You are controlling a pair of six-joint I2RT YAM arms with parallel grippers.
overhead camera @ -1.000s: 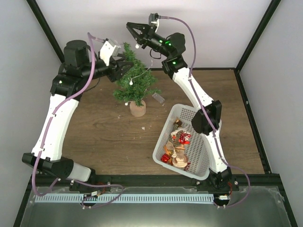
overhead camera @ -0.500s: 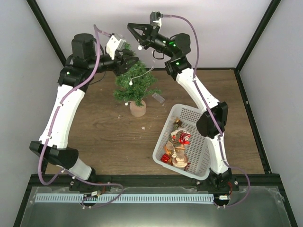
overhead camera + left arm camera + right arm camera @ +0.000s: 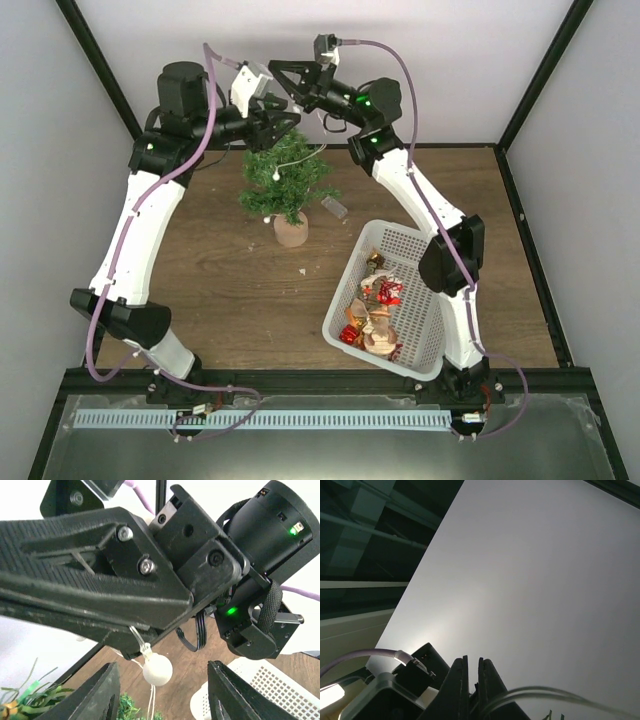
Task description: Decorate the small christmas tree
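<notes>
**Top view:** small christmas tree (image 3: 287, 180) stands upright on the wood table (image 3: 200, 270), far-centre, tan base (image 3: 291, 231) on the tabletop. A thin light string (image 3: 296, 156) w/ small white bulbs lies draped across its branches. Both arms reach in high over the treetop. Left gripper (image 3: 284, 120) sits just above the tip of the tree. Right gripper (image 3: 271, 67) comes from the right, a bit higher and further back, close to the left one. White basket (image 3: 420, 345) of ornaments (image 3: 372, 315) sits right of the tree, well apart from it. Small clear box (image 3: 336, 207) lies on the table just beside the tree's right side.

**Left wrist view:** left gripper's fingers (image 3: 97, 695) are spread, a white bulb between their tips. Right gripper's black fingers fill the upper frame, w/ a clear wire coming out from under them and the white bulb (image 3: 157, 669) hanging off it, in the gap of the left fingers, not touching. Green tree bristles show at the bottom edge, basket corner at lower right.

**Right wrist view:** right fingers (image 3: 461, 680) are pressed together w/ only a slit, pointing at the pale wall. A thin wire arcs out at lower right, so the grip is a pinch on the light string.
</notes>
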